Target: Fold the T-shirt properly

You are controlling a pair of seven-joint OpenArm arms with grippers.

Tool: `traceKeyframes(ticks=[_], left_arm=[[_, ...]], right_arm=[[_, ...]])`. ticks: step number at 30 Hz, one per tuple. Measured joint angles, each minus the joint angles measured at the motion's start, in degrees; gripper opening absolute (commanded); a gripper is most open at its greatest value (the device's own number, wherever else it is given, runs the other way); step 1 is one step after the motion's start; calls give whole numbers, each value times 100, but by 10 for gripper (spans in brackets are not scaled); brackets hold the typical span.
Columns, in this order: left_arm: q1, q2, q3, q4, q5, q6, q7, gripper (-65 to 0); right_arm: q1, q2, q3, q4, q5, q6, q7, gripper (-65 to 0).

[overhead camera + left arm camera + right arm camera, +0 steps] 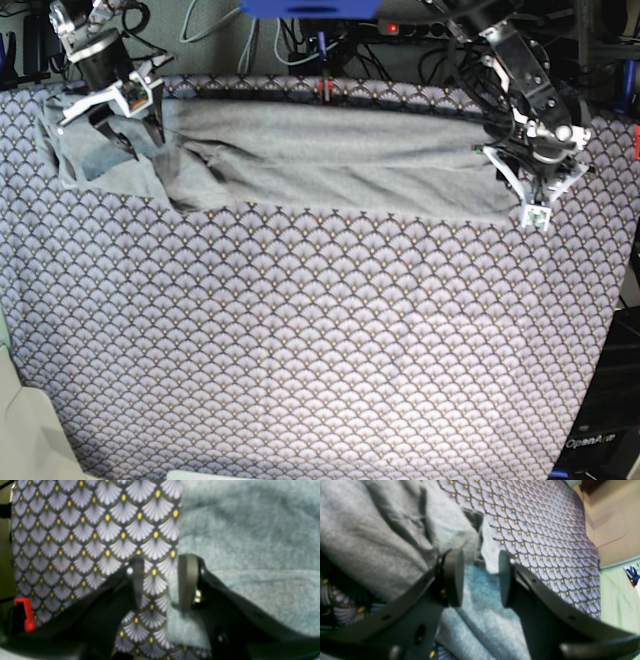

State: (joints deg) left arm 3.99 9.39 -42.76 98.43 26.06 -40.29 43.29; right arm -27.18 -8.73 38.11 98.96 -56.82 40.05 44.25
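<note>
The grey T-shirt [330, 160] lies in a long rumpled band along the far edge of the table. In the base view my left gripper [522, 188] hangs over its right end. In the left wrist view that gripper [163, 560] is open, and the T-shirt's [250, 542] edge runs between its fingers. My right gripper [115, 112] is over the bunched left end. Seen from the right wrist, this gripper [480, 555] is also open, well above the T-shirt's [370, 530] folds, with grey fabric showing in the gap.
A purple-white fan-scale tablecloth [320, 330] covers the whole table. Cables and dark equipment [330, 30] crowd the space behind the far edge. A red clip [25, 615] sits at the table's edge in the left wrist view.
</note>
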Motion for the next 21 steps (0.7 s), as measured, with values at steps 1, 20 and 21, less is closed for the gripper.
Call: traceKeyframes(ticks=[1, 20, 21], left_arm=[[0, -2, 0, 0, 2, 0, 2, -424], [-2, -2, 0, 0, 2, 0, 0, -424], [-2, -2, 0, 2, 2, 0, 2, -424]], right_arm=[[-2, 0, 2, 0, 2, 0, -2, -402], [160, 0, 9, -162, -284, 0, 0, -402], [160, 0, 9, -162, -284, 0, -2, -402]])
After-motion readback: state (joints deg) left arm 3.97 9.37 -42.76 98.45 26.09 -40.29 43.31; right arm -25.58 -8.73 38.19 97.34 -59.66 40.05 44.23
